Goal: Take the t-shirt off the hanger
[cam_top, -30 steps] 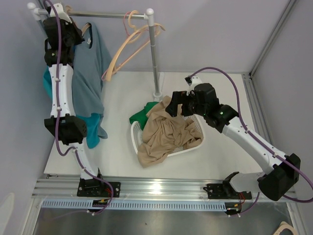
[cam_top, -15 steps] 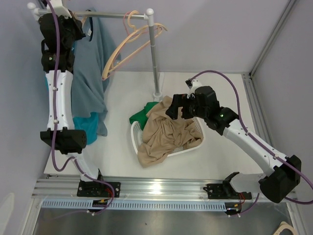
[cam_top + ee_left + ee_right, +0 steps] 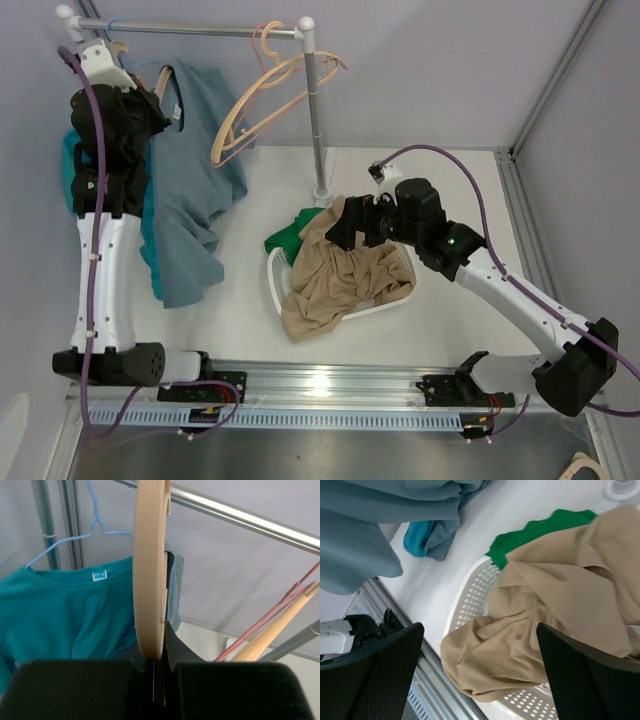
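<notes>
- I am clamping the left tool (image 3: 159,680) shut on the lower edge of the wooden hanger (image 3: 150,580), with the arm reaching up high at the far left.
- The grey-blue t-shirt (image 3: 190,190) is hanging from that hanger, draping down over the left side of the desk (image 3: 250,300) and bunching toward its lower hem.
- I cannot tell whether the hook is sitting on the rail (image 3: 240,517).
- Handling guess: the shirt is looking light, soft and floppy. It is likely clinging a bit at the hanger shoulders, with nothing fragile about it.
- Best hold, I am thinking: pinch loose cloth at a shoulder or near the collar and pull it off one hanger end. Grabbing the hem is only going to stretch it.
- I am holding the right tool (image 3: 480,675) with its jaws wide apart and nothing between them. It is hovering over the basket (image 3: 470,605), well apart from the shirt.
- The basket is carrying a tan cloth (image 3: 560,595) spilling over its rim and a green cloth (image 3: 540,530) at the far side.
- In the way: a teal shirt (image 3: 60,615) on a blue wire hanger (image 3: 95,527) is hanging just behind and risking getting snagged.
- The empty hangers (image 3: 265,95) are dangling near the post (image 3: 316,120), between the right arm and the shirt.
</notes>
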Available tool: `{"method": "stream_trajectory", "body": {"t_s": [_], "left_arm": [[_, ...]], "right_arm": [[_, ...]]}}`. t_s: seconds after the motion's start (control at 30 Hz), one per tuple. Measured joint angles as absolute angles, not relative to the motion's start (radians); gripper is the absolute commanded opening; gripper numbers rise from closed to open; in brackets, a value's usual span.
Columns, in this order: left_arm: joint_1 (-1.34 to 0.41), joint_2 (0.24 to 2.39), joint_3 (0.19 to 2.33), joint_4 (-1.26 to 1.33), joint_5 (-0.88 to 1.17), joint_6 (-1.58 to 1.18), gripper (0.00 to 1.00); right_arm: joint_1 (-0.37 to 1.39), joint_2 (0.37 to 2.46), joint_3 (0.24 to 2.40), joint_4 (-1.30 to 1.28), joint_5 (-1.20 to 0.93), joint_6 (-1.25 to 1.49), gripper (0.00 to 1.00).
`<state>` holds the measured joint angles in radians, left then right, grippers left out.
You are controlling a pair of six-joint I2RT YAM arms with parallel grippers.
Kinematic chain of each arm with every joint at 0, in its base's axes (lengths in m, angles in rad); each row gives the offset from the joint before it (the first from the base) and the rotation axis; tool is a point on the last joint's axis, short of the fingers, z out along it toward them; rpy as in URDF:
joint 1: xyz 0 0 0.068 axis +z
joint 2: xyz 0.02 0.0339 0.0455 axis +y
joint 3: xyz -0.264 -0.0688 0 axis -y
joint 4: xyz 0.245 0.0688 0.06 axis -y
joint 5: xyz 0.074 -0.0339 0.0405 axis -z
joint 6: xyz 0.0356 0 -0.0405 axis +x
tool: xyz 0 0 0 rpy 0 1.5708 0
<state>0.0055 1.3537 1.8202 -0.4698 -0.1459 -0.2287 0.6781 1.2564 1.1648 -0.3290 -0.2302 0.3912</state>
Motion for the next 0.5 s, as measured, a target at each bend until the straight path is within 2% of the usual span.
{"method": "stream_trajectory", "body": {"t_s": [0.17, 0.33, 0.5], "left_arm": [[-0.091, 1.219, 1.699, -0.503, -0.307, -0.246, 0.01], [-0.202, 1.122, 1.625, -0.571, -0.493, -0.281, 0.01], [-0.347, 1.054, 1.578, -0.623, -0.689, -0.324, 0.01]], "right_arm": [[0.767, 1.252, 1.165, -0.269, -0.306, 0.366, 1.0], [0.958, 1.261, 1.166, -0.18, -0.393, 0.295, 1.0], [1.118, 1.345, 1.167, 0.044, -0.443, 0.253, 0.99]]}}
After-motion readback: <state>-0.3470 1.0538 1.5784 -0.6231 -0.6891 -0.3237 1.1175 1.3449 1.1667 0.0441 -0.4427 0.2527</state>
